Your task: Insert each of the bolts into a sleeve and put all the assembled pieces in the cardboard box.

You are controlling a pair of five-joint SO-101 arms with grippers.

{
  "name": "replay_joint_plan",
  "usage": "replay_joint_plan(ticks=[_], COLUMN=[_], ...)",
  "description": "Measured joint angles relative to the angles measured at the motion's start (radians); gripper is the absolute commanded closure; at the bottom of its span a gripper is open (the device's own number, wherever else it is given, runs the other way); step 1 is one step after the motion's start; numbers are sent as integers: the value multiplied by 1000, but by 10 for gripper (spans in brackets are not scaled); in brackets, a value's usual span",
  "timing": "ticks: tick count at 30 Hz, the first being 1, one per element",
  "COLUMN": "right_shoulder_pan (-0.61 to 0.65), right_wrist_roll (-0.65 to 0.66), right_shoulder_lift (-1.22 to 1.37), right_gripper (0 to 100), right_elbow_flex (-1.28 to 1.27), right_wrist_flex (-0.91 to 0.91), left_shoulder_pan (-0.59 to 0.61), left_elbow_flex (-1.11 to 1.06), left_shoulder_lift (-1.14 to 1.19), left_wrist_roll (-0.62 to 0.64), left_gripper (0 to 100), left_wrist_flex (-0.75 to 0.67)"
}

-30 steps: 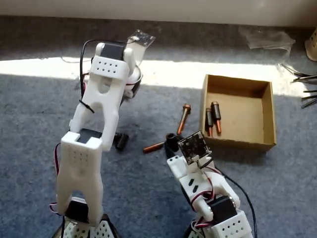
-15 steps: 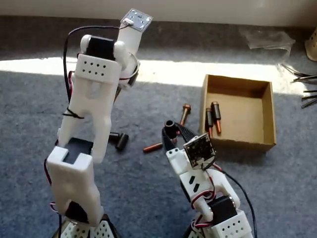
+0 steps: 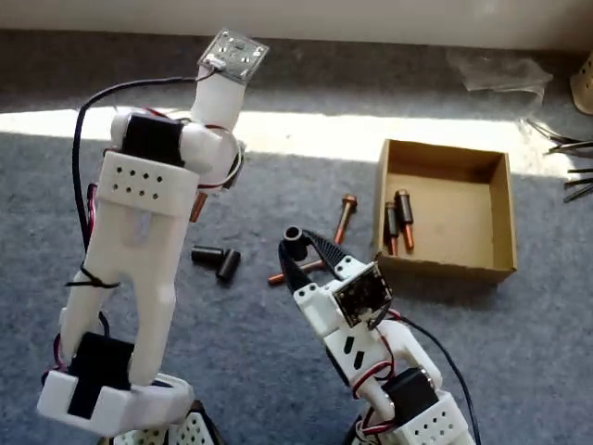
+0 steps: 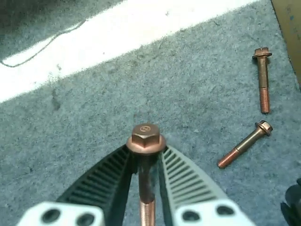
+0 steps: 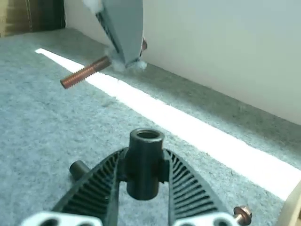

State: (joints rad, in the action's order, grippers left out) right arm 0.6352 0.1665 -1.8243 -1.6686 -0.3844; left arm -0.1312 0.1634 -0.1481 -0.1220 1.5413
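My left gripper (image 4: 146, 153) is shut on a copper bolt (image 4: 146, 141), held above the carpet with its hexagonal head toward the camera. In the high view that bolt (image 3: 197, 206) peeks out beside the raised left arm. My right gripper (image 5: 145, 165) is shut on a black sleeve (image 5: 145, 160), upright with its bore open; in the high view the sleeve (image 3: 294, 235) sits left of the cardboard box (image 3: 505, 218). The left arm's bolt (image 5: 87, 71) hangs in the air beyond the sleeve. Two loose bolts (image 3: 345, 218) (image 3: 287, 275) and two black sleeves (image 3: 206, 253) (image 3: 227, 265) lie on the carpet.
Two assembled pieces (image 3: 398, 222) lie inside the box by its left wall. Tools (image 3: 570, 167) lie at the far right edge, and a clear plastic bag (image 3: 491, 69) lies behind the box. A sunlit strip (image 3: 315, 134) crosses the grey carpet.
The left arm has swung up and to the left with its bolt. The right gripper has carried the sleeve leftward, away from the box.
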Motion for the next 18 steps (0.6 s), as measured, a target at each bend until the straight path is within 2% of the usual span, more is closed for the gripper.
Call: replay_joint_plan(ticks=[7,18], right_shoulder_pan=[0,5], right_wrist_roll=[0,0], right_shoulder_lift=[2,2], right_gripper=[994,994], right_elbow_flex=[0,0], right_wrist_flex=[43,103], left_shoulder_pan=[0,-2], left_elbow_flex=[-282,-549], left_shoulder_lift=[-261,-578], left_wrist_roll=[0,5], left_gripper=[995,995], left_wrist_flex=[-180,-440])
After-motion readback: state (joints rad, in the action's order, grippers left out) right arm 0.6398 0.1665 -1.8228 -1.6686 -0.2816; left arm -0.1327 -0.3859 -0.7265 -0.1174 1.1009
